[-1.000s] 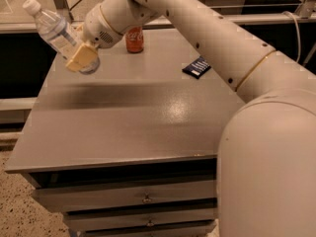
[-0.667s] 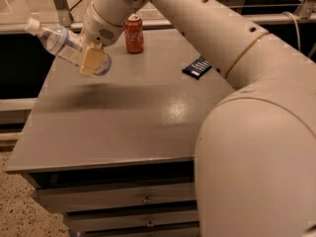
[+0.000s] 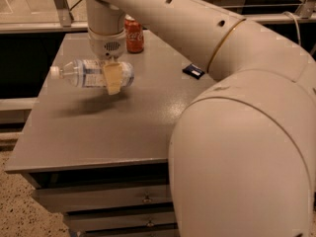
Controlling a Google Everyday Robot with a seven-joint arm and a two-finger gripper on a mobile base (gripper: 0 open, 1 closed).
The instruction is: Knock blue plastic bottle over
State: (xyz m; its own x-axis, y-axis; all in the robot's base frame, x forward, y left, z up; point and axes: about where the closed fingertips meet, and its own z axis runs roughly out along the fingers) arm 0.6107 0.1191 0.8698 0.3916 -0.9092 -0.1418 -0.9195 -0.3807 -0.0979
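The blue plastic bottle (image 3: 86,73) is clear and bluish with a white cap at its left end. It lies horizontal, held a little above the grey table (image 3: 148,122), with its shadow on the tabletop below. My gripper (image 3: 112,77) hangs down from the wrist and is shut on the bottle's right half, one pale finger (image 3: 113,78) crossing its front.
A red Coca-Cola can (image 3: 134,34) stands upright at the back of the table, just right of my wrist. A small dark packet (image 3: 193,71) lies right of centre. My large arm covers the right side. Drawers sit under the front edge.
The gripper has moved down and toward the table's middle with the bottle. The bottle has turned from tilted, cap up-left, to horizontal.
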